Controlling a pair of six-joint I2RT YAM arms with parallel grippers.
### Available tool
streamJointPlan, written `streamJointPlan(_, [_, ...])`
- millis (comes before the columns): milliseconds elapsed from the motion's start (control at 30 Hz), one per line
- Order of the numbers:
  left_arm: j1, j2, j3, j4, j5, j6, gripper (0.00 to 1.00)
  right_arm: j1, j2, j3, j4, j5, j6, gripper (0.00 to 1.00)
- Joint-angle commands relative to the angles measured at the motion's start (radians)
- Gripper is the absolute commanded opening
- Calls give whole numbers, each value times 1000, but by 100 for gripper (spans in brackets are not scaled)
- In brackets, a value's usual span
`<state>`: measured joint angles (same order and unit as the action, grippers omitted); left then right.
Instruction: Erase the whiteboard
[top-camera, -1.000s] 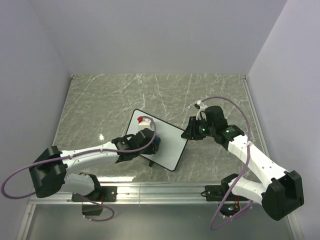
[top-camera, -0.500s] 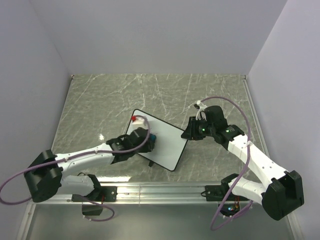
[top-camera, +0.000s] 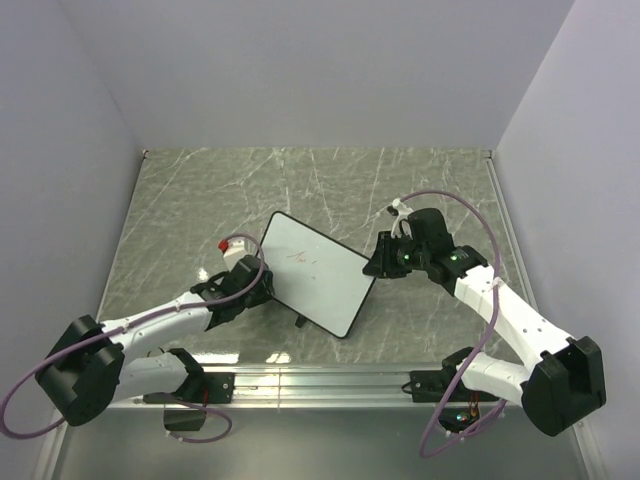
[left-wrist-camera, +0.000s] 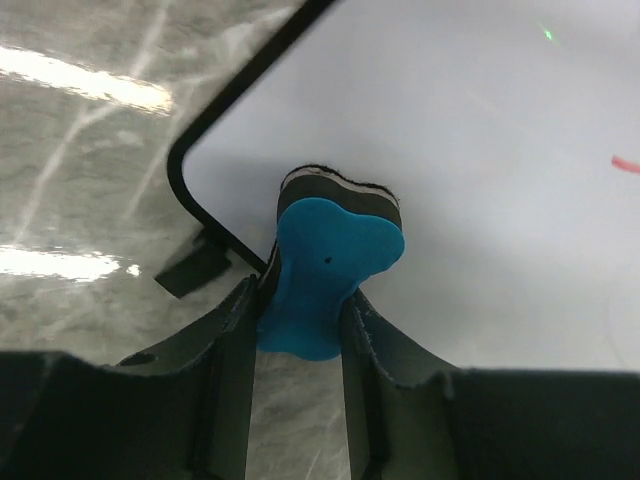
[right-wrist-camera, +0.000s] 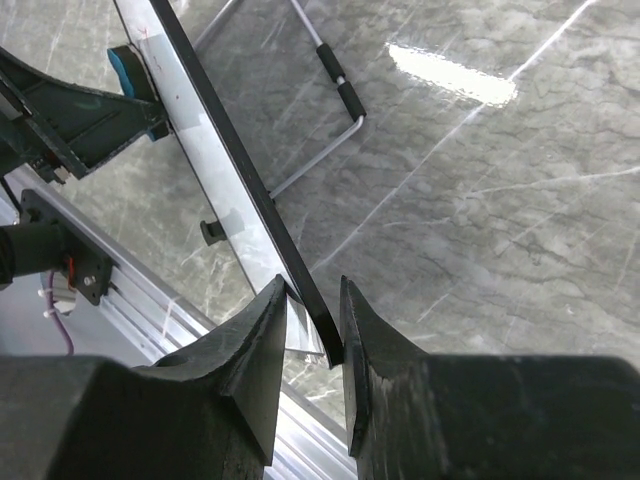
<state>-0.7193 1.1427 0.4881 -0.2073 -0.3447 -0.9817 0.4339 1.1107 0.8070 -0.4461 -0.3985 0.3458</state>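
The whiteboard (top-camera: 318, 280) stands tilted mid-table, with a thin black rim and faint red scribbles (top-camera: 300, 257) on its upper part. My left gripper (top-camera: 262, 287) is shut on a blue eraser at the board's left edge. In the left wrist view the eraser (left-wrist-camera: 330, 262) presses its dark felt against the white face (left-wrist-camera: 480, 170) near a rounded corner, with a red mark (left-wrist-camera: 625, 163) far right. My right gripper (top-camera: 375, 268) is shut on the board's right corner. In the right wrist view its fingers (right-wrist-camera: 313, 300) straddle the black rim (right-wrist-camera: 235, 180).
A wire stand (right-wrist-camera: 335, 100) props the board from behind, and a small black foot (left-wrist-camera: 195, 265) shows below its corner. An aluminium rail (top-camera: 330, 378) runs along the near table edge. Grey walls close in the left, back and right.
My left gripper has carried the eraser left across the board to its left edge, uncovering the red scribbles. The right gripper has kept its hold, and the board has shifted slightly.
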Motion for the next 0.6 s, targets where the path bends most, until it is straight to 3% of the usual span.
streamJointPlan(0, [-49,64,18,72,41,26,0,-1,20,38,-52,75,-34,17])
streamJointPlan(333, [-284,189,271,74,7,139,0,-1,11,29,-54,76,-36,16])
streamJointPlan(567, [-312,235,345,88,35,167,0,-3,1,18,-52,82,-36,16])
